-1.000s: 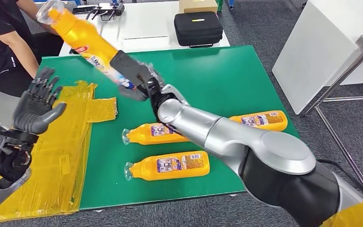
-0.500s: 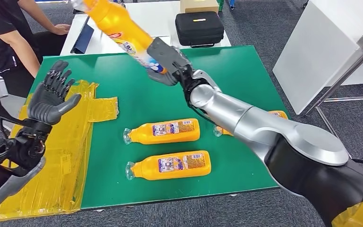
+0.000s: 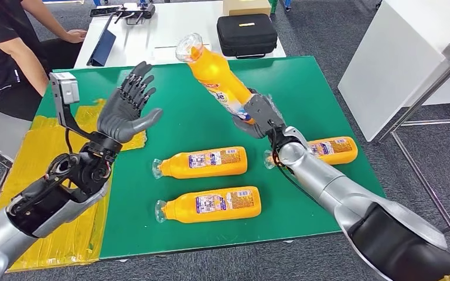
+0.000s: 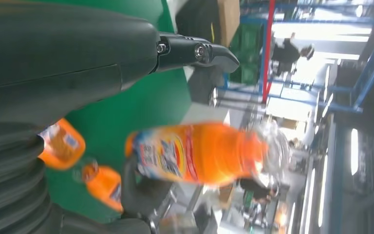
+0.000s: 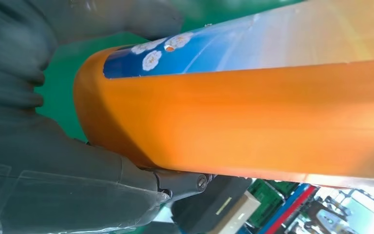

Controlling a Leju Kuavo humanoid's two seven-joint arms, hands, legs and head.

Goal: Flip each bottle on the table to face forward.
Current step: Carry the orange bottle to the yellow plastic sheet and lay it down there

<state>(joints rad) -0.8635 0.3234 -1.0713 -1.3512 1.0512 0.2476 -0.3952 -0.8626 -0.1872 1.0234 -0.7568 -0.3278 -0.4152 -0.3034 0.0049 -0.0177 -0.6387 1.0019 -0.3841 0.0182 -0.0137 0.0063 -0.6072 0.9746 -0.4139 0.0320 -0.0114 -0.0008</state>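
The held bottle (image 3: 217, 76) is raised above the green table (image 3: 304, 82), tilted, gripped at its base by the right hand (image 3: 261, 116), whose fingers wrap it. The left hand (image 3: 130, 105) is raised beside it, fingers spread, holding nothing. Three bottles (image 3: 202, 163) lie flat on the table; the right arm hides part of one.

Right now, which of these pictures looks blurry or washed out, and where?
Head view: sharp and evenly lit, the raised orange plastic bottle crisp in the right hand. Left wrist view: that bottle is smeared, and the bright hall behind it glares white. Right wrist view: the bottle sits very close, its far end bleached pale.
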